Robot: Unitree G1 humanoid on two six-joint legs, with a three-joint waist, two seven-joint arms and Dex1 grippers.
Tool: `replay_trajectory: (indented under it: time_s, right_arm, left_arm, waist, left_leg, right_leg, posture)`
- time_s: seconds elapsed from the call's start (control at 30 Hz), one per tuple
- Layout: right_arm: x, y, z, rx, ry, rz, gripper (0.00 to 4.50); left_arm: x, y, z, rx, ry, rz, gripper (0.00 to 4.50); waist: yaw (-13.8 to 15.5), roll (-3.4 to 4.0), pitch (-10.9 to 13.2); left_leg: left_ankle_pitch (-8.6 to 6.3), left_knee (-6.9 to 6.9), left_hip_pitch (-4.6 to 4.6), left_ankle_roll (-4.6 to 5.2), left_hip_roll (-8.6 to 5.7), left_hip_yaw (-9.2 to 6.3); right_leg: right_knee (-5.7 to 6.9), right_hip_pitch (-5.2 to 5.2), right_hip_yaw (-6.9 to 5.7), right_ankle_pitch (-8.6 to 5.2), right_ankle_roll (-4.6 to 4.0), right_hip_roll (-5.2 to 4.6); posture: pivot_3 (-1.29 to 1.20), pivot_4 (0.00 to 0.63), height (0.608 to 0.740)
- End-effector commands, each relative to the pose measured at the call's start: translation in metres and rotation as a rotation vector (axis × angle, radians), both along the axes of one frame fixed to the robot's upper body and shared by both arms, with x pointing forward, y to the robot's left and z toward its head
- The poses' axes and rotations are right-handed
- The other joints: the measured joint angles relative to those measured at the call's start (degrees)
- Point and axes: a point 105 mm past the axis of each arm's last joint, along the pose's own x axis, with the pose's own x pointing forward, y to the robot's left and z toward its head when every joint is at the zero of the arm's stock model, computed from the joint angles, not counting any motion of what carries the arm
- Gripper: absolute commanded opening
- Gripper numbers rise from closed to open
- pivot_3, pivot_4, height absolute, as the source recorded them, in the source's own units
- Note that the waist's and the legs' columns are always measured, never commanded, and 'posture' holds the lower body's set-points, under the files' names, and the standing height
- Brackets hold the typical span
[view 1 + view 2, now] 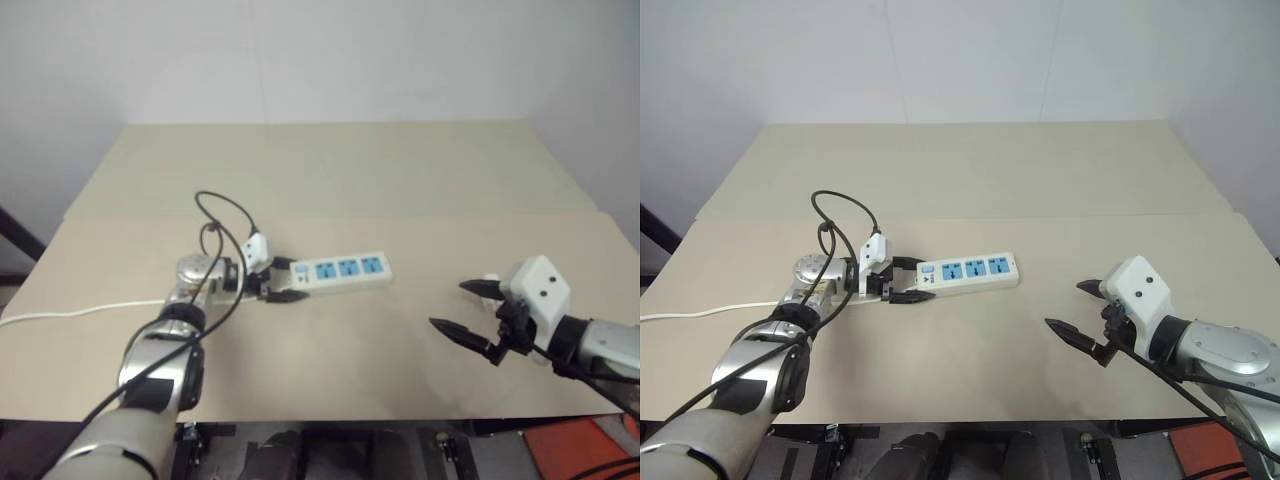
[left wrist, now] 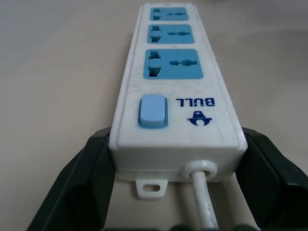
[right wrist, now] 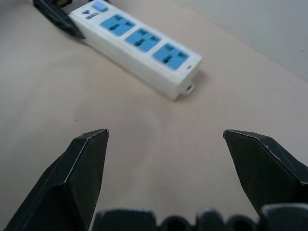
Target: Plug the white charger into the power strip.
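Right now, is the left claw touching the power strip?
Touching. The left wrist view shows the left claw shut on the switch end of the power strip, with both black fingers against its sides.

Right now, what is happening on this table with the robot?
The robot's left gripper is closed on the switch end of the power strip, which lies flat on the table with its three blue sockets facing up and nothing plugged in. Its white cord runs off toward the table's left edge. The right gripper hovers over the table to the right of the strip, with its fingers spread wide and nothing between them. I cannot make out the white charger with certainty.
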Motion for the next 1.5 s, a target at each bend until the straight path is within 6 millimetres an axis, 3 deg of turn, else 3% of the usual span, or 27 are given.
replay_trajectory:
  time_s: [0.03,0.13,0.27,0.47,0.77,1.5]
  right_arm:
    - [0.005,0.003,0.007,0.006,-0.047,0.01,4.5]
    - [0.008,0.004,0.007,0.005,-0.049,0.021,4.5]
    - [0.009,0.003,0.008,0.005,-0.05,0.021,4.5]
    - [0.007,0.0,0.008,0.0,-0.05,0.015,4.5]
    - [0.006,-0.004,0.011,-0.009,-0.063,0.014,4.5]
    - [0.005,-0.009,0.021,-0.024,-0.071,0.039,4.5]
  left_arm:
    - [-0.003,-0.003,0.009,-0.031,-0.06,-0.022,3.28]
    - [-0.002,-0.005,0.008,-0.073,-0.039,0.007,3.28]
    - [-0.006,-0.009,0.014,-0.185,-0.065,-0.004,4.49]
    - [-0.015,-0.004,0.011,-0.208,-0.058,-0.047,4.49]
    - [-0.011,0.003,0.013,-0.259,-0.058,0.005,4.49]
    - [-0.018,-0.007,-0.012,-0.228,-0.023,0.014,4.49]
  waist:
    - [0.04,0.01,0.0]
    - [0.09,0.01,-0.01]
    - [0.21,0.01,-0.01]
    - [0.08,0.02,-0.01]
    - [0.11,0.02,-0.01]
    - [0.13,0.03,-0.1]
  left_leg:
    - [0.0,0.0,0.03,0.0,0.0,0.0]
    - [-0.03,-0.01,0.04,0.06,0.0,0.0]
    - [-0.02,0.0,0.02,0.03,0.0,-0.02]
    - [0.02,0.01,0.02,-0.03,0.0,-0.02]
    - [-0.02,0.0,0.04,0.04,0.0,-0.02]
    - [-0.05,0.0,0.1,0.09,0.0,-0.02]
  right_leg:
    - [0.0,0.02,0.01,0.0,0.0,0.0]
    - [0.0,0.02,0.02,0.0,0.0,0.0]
    - [-0.02,0.02,0.0,0.0,0.0,-0.01]
    - [-0.02,0.01,0.01,0.0,0.0,0.0]
    - [-0.01,0.01,0.01,0.0,0.0,0.0]
    - [-0.02,0.08,0.02,0.0,0.0,-0.01]
  posture:
    - [0.0,0.15,0.74]
    - [0.0,0.15,0.74]
    - [0.0,0.15,0.74]
    - [0.0,0.15,0.74]
    - [0.0,0.15,0.74]
    - [0.0,0.15,0.74]
